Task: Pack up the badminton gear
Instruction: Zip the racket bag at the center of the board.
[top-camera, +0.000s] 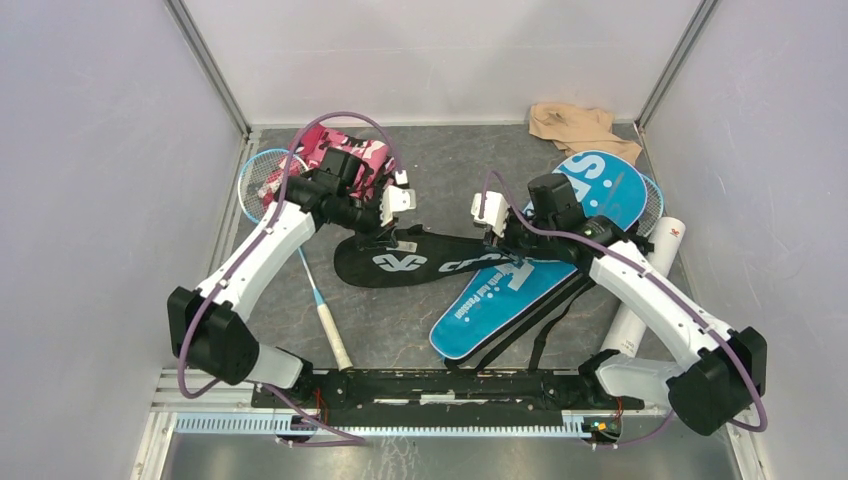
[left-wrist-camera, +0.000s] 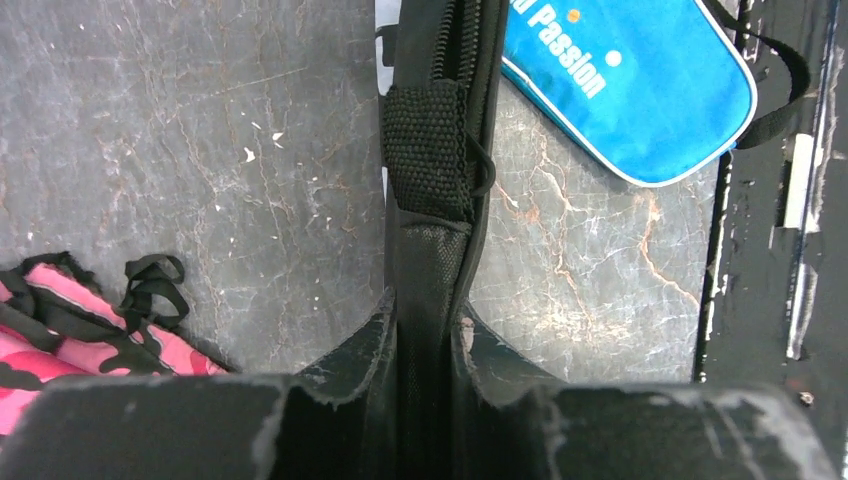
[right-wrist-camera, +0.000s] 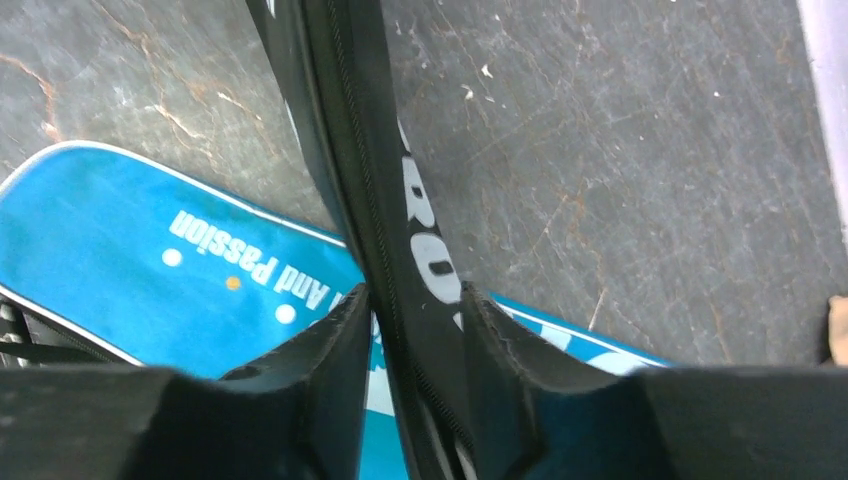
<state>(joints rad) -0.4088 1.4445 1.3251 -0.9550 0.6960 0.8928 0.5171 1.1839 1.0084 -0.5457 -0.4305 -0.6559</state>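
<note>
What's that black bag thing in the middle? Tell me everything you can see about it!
The black cover is a soft, racket-shaped fabric bag with pale grey lettering. A zip runs along its edge, and a woven strap loop is sewn there. It is held up above the dark table, its narrow end over the blue cover. The left tool pinches its raised edge. The same edge also passes through the right tool, though how firmly that one holds is unclear.
</note>
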